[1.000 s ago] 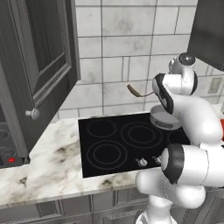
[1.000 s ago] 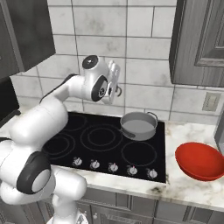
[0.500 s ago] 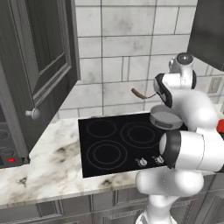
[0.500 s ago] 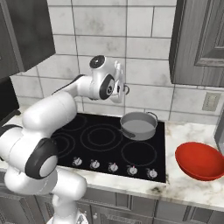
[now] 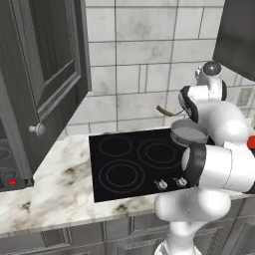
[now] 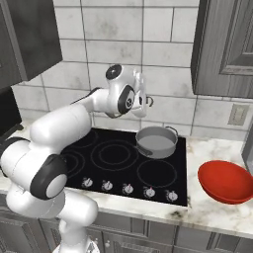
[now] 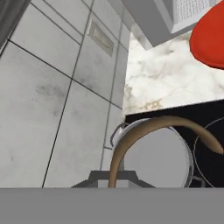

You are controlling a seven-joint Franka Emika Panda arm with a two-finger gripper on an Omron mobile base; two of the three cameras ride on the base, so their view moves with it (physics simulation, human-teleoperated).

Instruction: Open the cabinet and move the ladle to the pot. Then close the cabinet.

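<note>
Claw [image 6: 143, 101] gripping ladle [image 5: 167, 111] w/ fingers closed on it, hanging above pot [image 6: 156, 142]. Pot sitting on stove's rear burner, red bowl [image 6: 225, 181] at its 4 o'clock on counter [image 6: 217, 210]. Cabinet [image 5: 47, 74] door standing open.

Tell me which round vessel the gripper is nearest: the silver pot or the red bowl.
The silver pot on the stove's back right burner; the gripper holds the ladle just above it. The red bowl sits apart on the marble counter.
</note>
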